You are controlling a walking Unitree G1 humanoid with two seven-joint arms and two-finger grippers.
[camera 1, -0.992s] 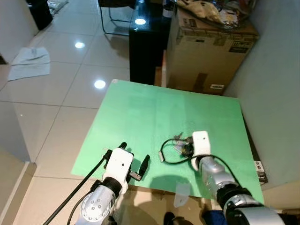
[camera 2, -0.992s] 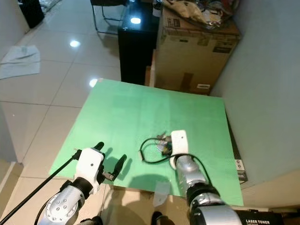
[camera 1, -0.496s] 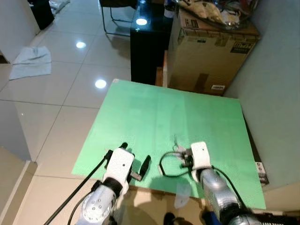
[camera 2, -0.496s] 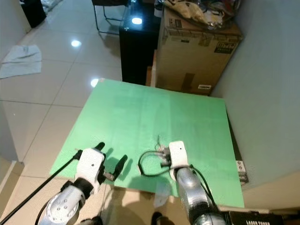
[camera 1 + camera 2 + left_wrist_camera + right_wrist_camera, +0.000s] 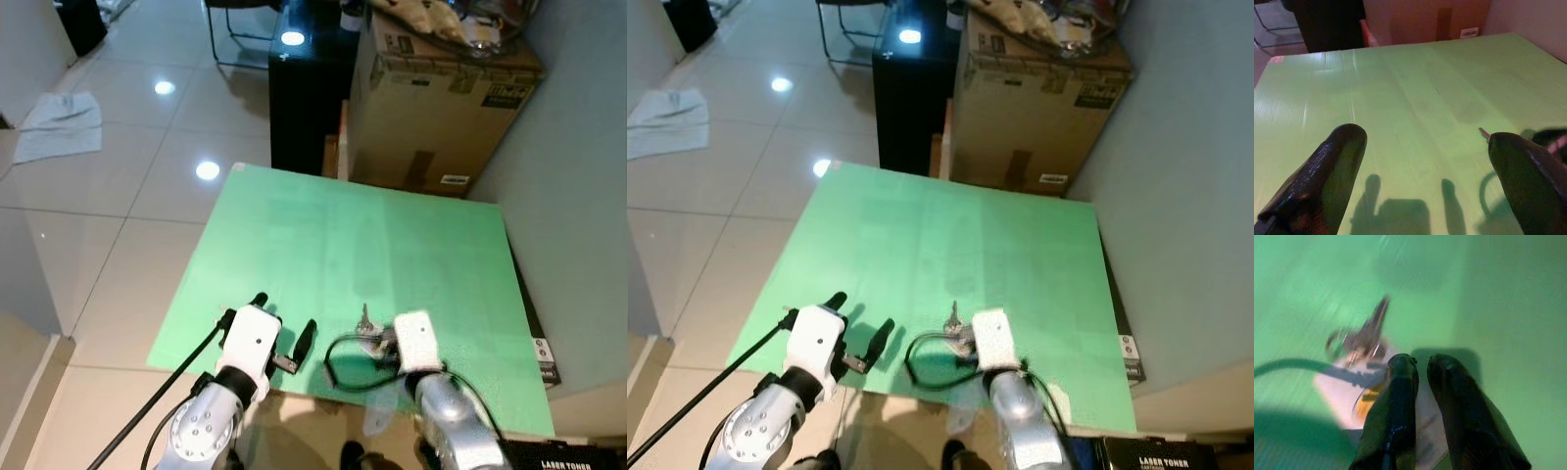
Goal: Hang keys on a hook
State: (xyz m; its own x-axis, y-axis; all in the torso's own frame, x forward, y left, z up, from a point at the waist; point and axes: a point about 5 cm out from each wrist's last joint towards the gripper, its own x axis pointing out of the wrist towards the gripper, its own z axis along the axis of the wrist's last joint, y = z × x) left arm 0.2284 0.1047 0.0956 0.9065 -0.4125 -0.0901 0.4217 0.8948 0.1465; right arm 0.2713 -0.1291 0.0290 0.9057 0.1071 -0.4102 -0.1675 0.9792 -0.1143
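On the left of the head views, the left gripper point(image 5: 282, 336) hung over the near edge of the green board point(image 5: 392, 245), its arm reaching up from below with a black cable trailing back from it. Its two fingers were spread wide, one at the board's edge and one further in, with nothing between them. The left wrist view added what the head views could not: between the spread fingers point(image 5: 1327, 171) lay bare green board, and at the far side of that picture a key tip point(image 5: 1484, 133) and the dark curve of the cord poked in beside the second finger.

To the right, the keys point(image 5: 365, 328) lay near the board's front edge, a black cord point(image 5: 338, 367) looping off the right gripper toward the left gripper. The right gripper point(image 5: 978, 345) sat just beside the keys, its white housing covering the fingertips in the head views, the silver forearm rising from the bottom edge. The right wrist view, blurred, showed the fingers point(image 5: 1396, 396) close together with a thin gap, angled down at the board; I could not tell whether they pinched anything. Just ahead of them lay the key ring, one key pointing away, a pale tag point(image 5: 1366, 382) and the cord point(image 5: 1298, 366).

Beyond the board stood a black cabinet point(image 5: 304, 88) and a cardboard box point(image 5: 441, 98).
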